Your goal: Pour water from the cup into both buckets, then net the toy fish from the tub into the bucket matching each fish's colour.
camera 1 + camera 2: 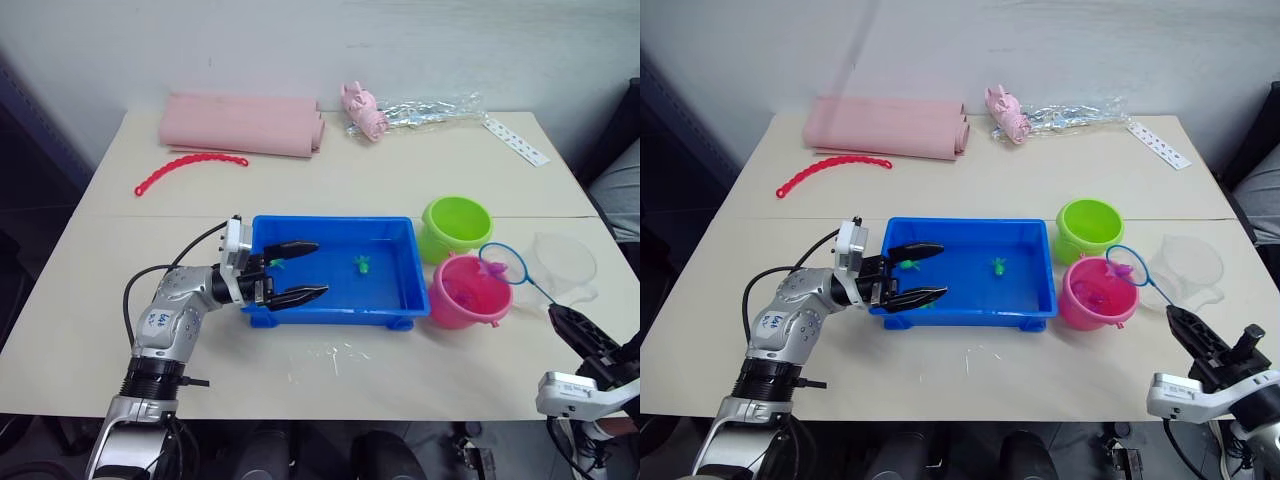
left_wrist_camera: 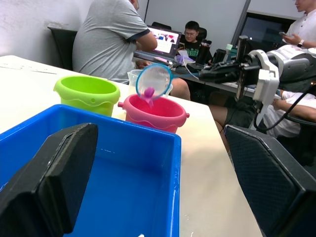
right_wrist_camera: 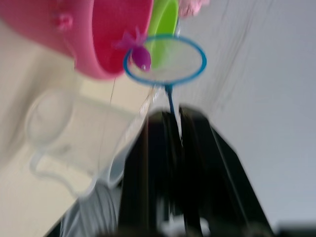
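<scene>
My right end effector [image 1: 1185,325] is clamped on the thin handle of the net [image 1: 503,263], whose blue hoop hangs over the rim of the pink bucket [image 1: 468,293] with a pink fish [image 2: 148,92] in its mesh. The pink bucket sits just right of the tub [image 1: 330,310], and more pink fish lie inside it. The green bucket [image 1: 456,227] stands just behind the pink one, touching or nearly touching it, also close to the tub's right end. The cup [image 1: 565,262] is on the bench [image 1: 100,330] to the right of the pink bucket, beyond the net. My left end effector [image 1: 300,270] is at the tub's left end, its fingers spread wide, one over the water and one along the front wall, holding nothing. A green fish [image 1: 363,264] lies in the middle of the tub, and another green one [image 1: 277,263] near its left end, by my upper finger. Behind the tub, well apart, lie a red bead chain [image 1: 190,168] and a folded pink cloth [image 1: 242,124].
</scene>
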Controlling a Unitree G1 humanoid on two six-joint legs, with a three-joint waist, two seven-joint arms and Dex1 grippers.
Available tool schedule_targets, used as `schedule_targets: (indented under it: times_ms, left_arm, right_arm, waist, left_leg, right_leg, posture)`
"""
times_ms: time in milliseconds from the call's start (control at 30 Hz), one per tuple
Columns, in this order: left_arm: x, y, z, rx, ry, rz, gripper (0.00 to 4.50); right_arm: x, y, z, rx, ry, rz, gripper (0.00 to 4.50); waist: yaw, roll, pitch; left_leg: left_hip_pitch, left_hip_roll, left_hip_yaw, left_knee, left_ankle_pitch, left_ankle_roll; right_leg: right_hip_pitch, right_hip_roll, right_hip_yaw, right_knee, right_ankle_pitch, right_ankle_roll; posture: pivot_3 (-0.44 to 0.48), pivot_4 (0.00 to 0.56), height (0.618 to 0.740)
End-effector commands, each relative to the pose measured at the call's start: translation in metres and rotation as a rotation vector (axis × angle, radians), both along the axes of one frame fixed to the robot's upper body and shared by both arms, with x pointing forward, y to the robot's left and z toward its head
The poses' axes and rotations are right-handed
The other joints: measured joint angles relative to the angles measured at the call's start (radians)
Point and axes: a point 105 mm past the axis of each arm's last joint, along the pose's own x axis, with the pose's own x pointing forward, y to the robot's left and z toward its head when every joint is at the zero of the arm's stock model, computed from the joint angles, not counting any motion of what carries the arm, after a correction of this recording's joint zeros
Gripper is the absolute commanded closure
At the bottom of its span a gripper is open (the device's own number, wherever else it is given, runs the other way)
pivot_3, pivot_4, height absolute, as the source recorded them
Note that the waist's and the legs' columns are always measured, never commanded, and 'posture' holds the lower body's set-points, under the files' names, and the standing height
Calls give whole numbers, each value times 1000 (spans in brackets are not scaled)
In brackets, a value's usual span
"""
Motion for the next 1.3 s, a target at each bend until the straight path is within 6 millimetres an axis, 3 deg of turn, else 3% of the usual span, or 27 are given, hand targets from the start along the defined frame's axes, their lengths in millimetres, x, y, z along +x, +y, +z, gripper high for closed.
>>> schedule_targets:
  times_ms: [33, 100, 200, 367, 500, 767, 833, 1033, 1233, 1300]
  left_arm:
    - [-2, 1, 10, -26, -46, -1, 11]
    - [-2, 2, 9, -24, -44, 1, 11]
    - [-2, 2, 8, -22, -42, -1, 11]
    - [-1, 3, 8, -25, -44, 4, 11]
    - [-1, 1, 8, -23, -45, -3, 11]
    - [-1, -1, 7, -29, -44, -5, 11]
    - [-1, -3, 9, -33, -49, -6, 11]
    - [0, 2, 11, -30, -57, 12, 11]
    - [1, 0, 8, -30, -53, 6, 11]
    - [1, -2, 10, -34, -56, 0, 11]
  right_arm:
    - [-3, -11, 15, 3, -88, -68, 4500]
    - [-3, -12, 17, -5, -97, -64, 4500]
    - [-7, 5, 4, 10, -38, 20, 4500]
    - [-5, -16, 13, -31, -93, -60, 4500]
    - [-5, 8, -3, -10, -26, 61, 4500]
    - [5, -9, -8, -50, -32, 10, 4500]
    - [9, -4, -5, -50, -38, 46, 4500]
    - [13, -8, 36, -135, -110, 58, 4500]
    - [14, -1, 15, -108, -34, 106, 4500]
    - [15, -8, 29, -119, -75, 78, 4500]
  waist:
    - [0, 0, 0]
    - [0, 0, 0]
    - [0, 0, 0]
    - [0, 0, 0]
    - [-1, 0, 0]
    - [0, 0, 0]
    - [-1, 0, 0]
    - [-1, 1, -1]
    - [0, 0, -1]
    - [-1, 1, -1]
  left_leg:
    - [0, 0, 0, 0, 0, 0]
    - [0, 0, 0, 0, 0, 0]
    - [0, 0, 0, 0, 0, 0]
    - [0, 0, 1, 0, 0, 0]
    - [1, 0, 1, 0, 0, 0]
    - [1, 0, 1, 0, 0, 0]
    - [1, 0, 1, 0, 0, 0]
    - [1, 0, 1, 0, 0, 0]
    - [0, 0, 1, 0, 0, 0]
    - [0, 0, 1, 0, 0, 0]
  right_leg:
    - [0, 0, 0, 0, 0, 0]
    - [0, 0, 0, 0, 0, 0]
    - [0, 0, 1, 0, 0, 0]
    - [0, 0, 1, 0, 0, 0]
    - [0, 0, 1, 0, 0, 0]
    - [0, 0, 1, 0, 0, 0]
    - [0, 0, 1, 0, 0, 0]
    - [0, 0, 1, 0, 0, 0]
    - [0, 0, 0, 0, 0, 0]
    - [0, 0, 0, 0, 0, 0]
  posture:
    - [0, 150, 740]
    - [0, 150, 740]
    - [0, 150, 740]
    - [0, 150, 740]
    - [0, 150, 740]
    - [0, 150, 740]
    - [0, 150, 740]
    - [0, 150, 740]
    - [0, 150, 740]
    - [0, 150, 740]
